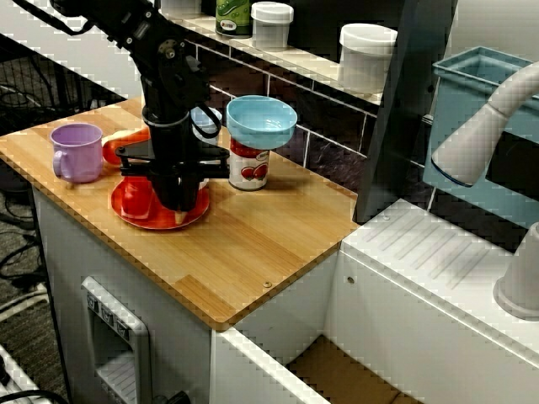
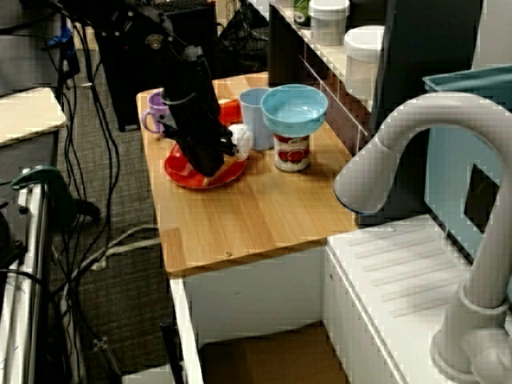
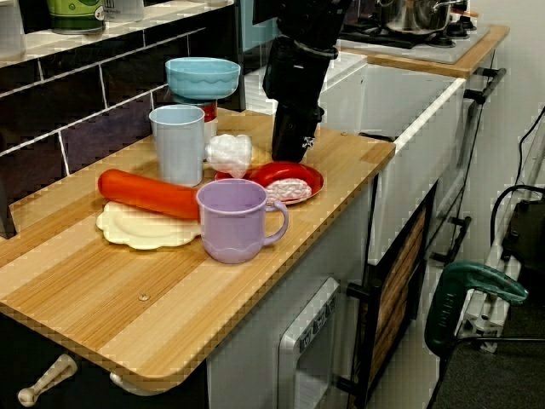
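One gripper (image 1: 178, 202) sits on the red plate (image 1: 150, 224); fingers apart or together, I cannot tell. Go slowly: a pink slice (image 3: 288, 189) lies just beside it.

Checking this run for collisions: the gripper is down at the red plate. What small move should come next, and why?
Probably a short, straight lift. The gripper sits low over the red plate, its jaws hidden, so no grasp can be confirmed. The can carrying the blue bowl stands close beside it, and moving sideways could knock them.
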`<state>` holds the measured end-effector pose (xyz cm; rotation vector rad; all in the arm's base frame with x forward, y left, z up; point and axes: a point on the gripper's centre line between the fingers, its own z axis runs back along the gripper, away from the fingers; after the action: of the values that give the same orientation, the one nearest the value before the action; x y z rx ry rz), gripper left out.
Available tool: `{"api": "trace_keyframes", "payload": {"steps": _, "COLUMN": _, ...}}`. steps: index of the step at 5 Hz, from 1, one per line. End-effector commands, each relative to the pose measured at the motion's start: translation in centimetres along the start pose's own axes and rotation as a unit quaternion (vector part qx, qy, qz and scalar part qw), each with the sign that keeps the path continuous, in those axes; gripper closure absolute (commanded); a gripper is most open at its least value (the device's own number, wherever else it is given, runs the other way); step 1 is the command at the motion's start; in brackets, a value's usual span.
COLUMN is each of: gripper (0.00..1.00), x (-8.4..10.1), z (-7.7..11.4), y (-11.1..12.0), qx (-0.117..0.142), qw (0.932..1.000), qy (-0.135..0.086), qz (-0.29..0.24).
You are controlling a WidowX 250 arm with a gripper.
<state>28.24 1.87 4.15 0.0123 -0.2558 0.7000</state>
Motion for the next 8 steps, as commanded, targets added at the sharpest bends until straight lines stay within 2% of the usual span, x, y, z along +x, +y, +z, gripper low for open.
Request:
{"api": "trace_keyframes", "payload": {"steps": 1, "gripper": 1.00, "x": 1.4, "z": 2.1, "y": -1.0, "qx": -0.030, "qw": 0.9993, "qy": -0.021, "qz": -0.010}}
{"api": "trace_keyframes", "payload": {"steps": 2, "gripper": 1.00, "x": 1.4, "z": 2.3, "y": -0.9, "qx": -0.031, "qw": 0.9992, "qy": -0.021, "qz": -0.010}}
{"api": "trace_keyframes", "payload": {"steps": 3, "gripper": 1.00, "x": 1.6, "z": 2.5, "y": -0.6, "qx": -0.029, "qw": 0.9989, "qy": -0.032, "qz": -0.017}}
{"api": "trace_keyframes", "payload": {"steps": 4, "gripper": 0.00, "x": 1.6, "z": 3.0, "y": -0.5, "qx": -0.030, "qw": 0.9988, "qy": -0.027, "qz": -0.026}}
{"api": "trace_keyframes", "payload": {"steps": 6, "gripper": 0.00, "x": 2.7, "z": 4.1, "y": 0.4, "qx": -0.035, "qw": 0.9974, "qy": -0.031, "qz": -0.054}}
{"api": "trace_keyframes", "payload": {"steps": 8, "gripper": 0.00, "x": 4.2, "z": 4.6, "y": 0.3, "qx": -0.034, "qw": 0.9976, "qy": -0.038, "qz": -0.048}}
